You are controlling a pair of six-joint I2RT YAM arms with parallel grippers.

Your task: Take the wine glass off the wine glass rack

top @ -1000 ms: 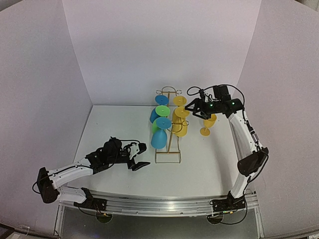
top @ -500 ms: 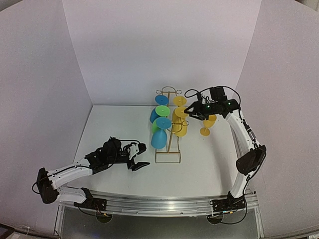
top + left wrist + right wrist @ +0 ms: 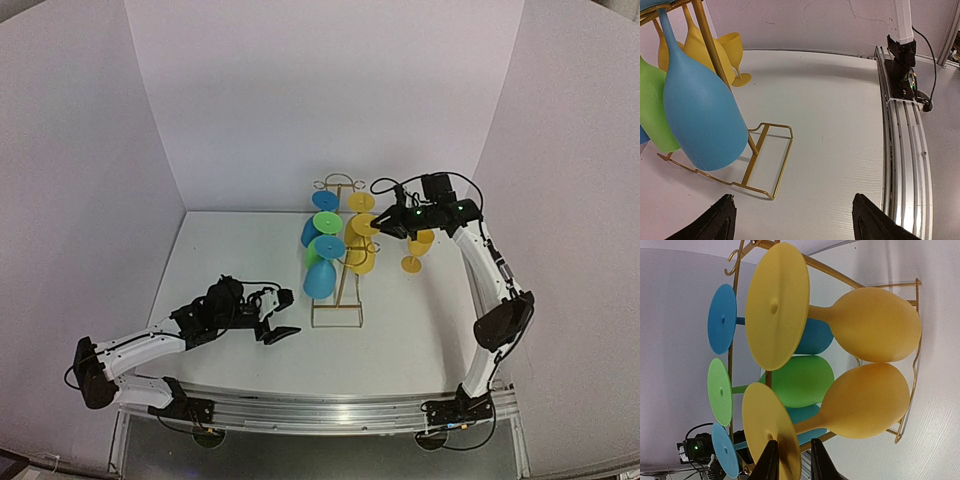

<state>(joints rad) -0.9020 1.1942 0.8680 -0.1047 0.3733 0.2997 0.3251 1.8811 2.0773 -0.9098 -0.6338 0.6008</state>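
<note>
The gold wire wine glass rack stands mid-table with blue, green and yellow glasses hanging bowl-down from it. My right gripper is at the rack's right side, its jaws closed narrowly on the disc foot of a hanging yellow wine glass; the foot's rim sits between the fingertips of the right gripper. A second yellow glass hangs beside it. My left gripper rests low near the rack's base, open and empty, with a blue glass close in front of it.
A yellow glass stands upright on the table right of the rack, under my right arm. Green and blue glasses hang on the rack's left side. The metal rail runs along the near edge.
My right gripper has moved a little left toward the rack and its jaws have closed from wide open onto the yellow glass's foot. The left arm has not moved.
</note>
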